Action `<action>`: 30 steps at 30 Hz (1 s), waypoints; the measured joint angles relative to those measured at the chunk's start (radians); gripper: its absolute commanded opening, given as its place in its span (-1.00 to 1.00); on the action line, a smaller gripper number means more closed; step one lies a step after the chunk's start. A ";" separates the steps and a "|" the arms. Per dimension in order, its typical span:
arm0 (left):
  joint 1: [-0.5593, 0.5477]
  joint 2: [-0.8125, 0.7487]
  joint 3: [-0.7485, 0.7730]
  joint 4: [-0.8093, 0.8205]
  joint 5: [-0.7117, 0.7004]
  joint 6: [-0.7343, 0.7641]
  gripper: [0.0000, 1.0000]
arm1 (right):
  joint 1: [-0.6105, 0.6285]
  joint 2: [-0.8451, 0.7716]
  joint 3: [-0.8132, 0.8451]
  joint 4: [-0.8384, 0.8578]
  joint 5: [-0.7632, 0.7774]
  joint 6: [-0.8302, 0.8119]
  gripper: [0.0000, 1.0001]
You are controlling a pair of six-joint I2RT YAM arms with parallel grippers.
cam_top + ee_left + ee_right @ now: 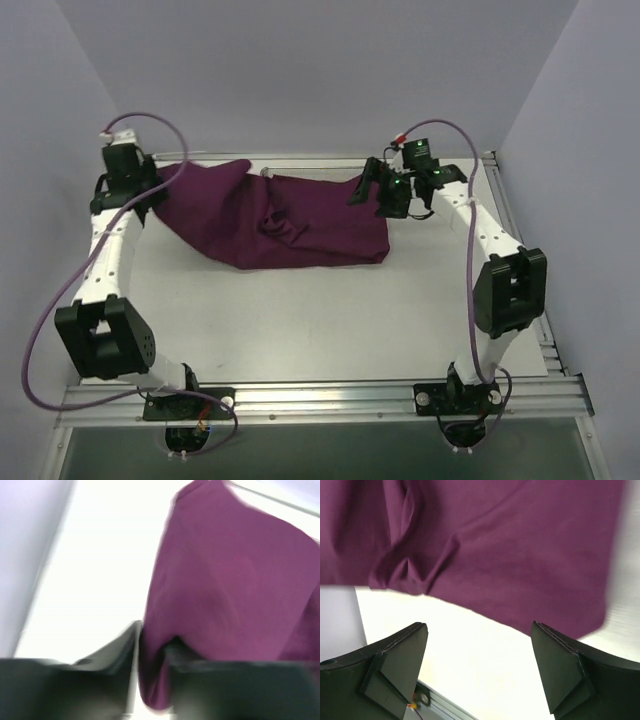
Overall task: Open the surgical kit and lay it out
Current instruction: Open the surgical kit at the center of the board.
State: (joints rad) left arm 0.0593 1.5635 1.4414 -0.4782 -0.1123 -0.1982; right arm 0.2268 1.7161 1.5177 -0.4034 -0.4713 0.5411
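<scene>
tabletop [300, 320] | you have one purple cloth wrap [270, 215] lying on it | rumpled, along the far edge, reaching the far-left corner

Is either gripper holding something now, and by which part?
The left gripper pinches the purple cloth by its left end; the right gripper is open, empty.

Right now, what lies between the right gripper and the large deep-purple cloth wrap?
Right wrist view: only bare white table lies between the open right gripper and the deep-purple cloth wrap.

Open table [300, 310] before cloth wrap [270, 215]
</scene>
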 measured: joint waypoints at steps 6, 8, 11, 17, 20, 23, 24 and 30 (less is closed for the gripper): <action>0.195 -0.091 -0.079 -0.060 -0.131 0.005 0.87 | 0.208 0.131 0.103 -0.022 0.015 -0.057 0.74; 0.176 -0.091 -0.102 -0.076 -0.128 -0.008 0.88 | 0.259 0.169 0.150 -0.029 0.037 -0.081 0.74; 0.143 -0.091 -0.122 -0.119 -0.120 -0.039 0.87 | 0.326 0.226 0.221 -0.024 0.070 -0.119 0.71; 0.122 -0.107 -0.149 -0.178 -0.102 -0.115 0.87 | 0.398 0.293 0.280 0.028 0.143 -0.181 0.68; 0.122 -0.137 -0.199 -0.198 -0.070 -0.148 0.87 | 0.427 0.341 0.338 0.042 0.166 -0.212 0.68; 0.122 -0.172 -0.254 -0.218 -0.023 -0.183 0.87 | 0.464 0.403 0.422 0.049 0.196 -0.259 0.69; 0.122 -0.183 -0.272 -0.223 -0.005 -0.193 0.87 | 0.478 0.422 0.448 0.050 0.205 -0.279 0.71; 0.112 -0.215 -0.337 -0.222 0.099 -0.237 0.87 | 0.555 0.491 0.538 0.037 0.308 -0.401 0.78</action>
State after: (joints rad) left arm 0.1715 1.3483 1.1046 -0.6998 -0.0135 -0.4347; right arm 0.7822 2.2074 2.0556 -0.3668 -0.1635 0.1406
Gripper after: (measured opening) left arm 0.938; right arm 0.882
